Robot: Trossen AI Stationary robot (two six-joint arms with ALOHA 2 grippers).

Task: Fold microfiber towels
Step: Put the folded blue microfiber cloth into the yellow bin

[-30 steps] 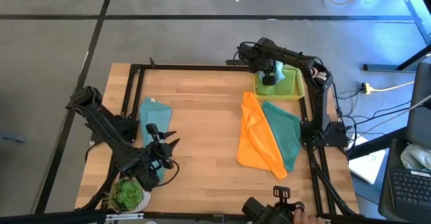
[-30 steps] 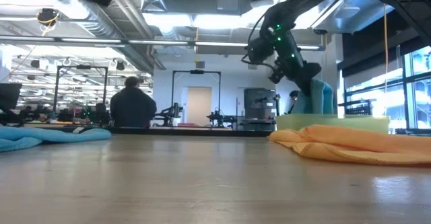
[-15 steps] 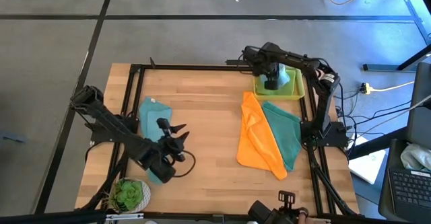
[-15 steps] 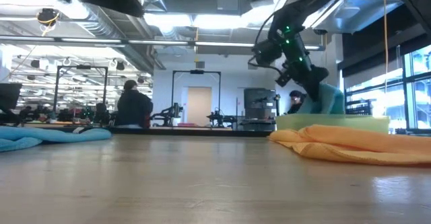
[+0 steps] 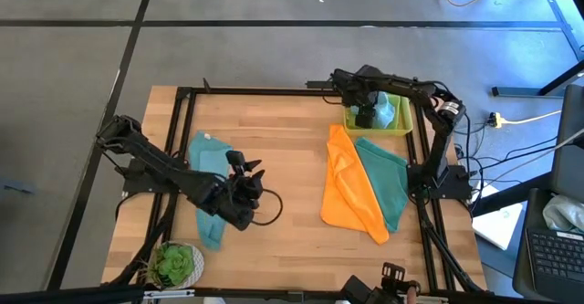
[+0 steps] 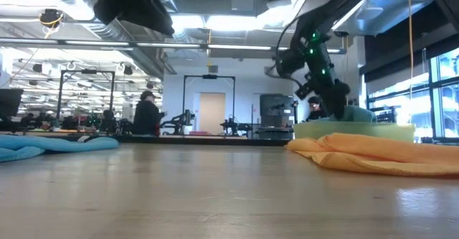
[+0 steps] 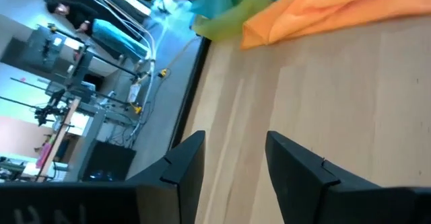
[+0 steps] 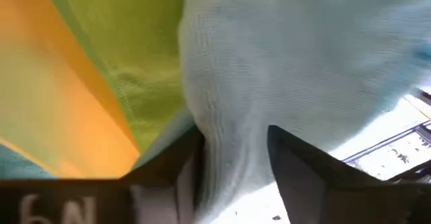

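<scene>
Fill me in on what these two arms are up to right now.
They are working through a set of microfiber towels. The right gripper is down in the yellow tray at the table's far right corner, its fingers either side of a light blue towel there. The left gripper hovers open over bare wood near another light blue towel. An orange towel lies partly over a teal towel, neither folded yet.

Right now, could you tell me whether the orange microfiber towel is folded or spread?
Neither: the orange microfiber towel lies loosely bunched and creased, overlapping the teal towel.
</scene>
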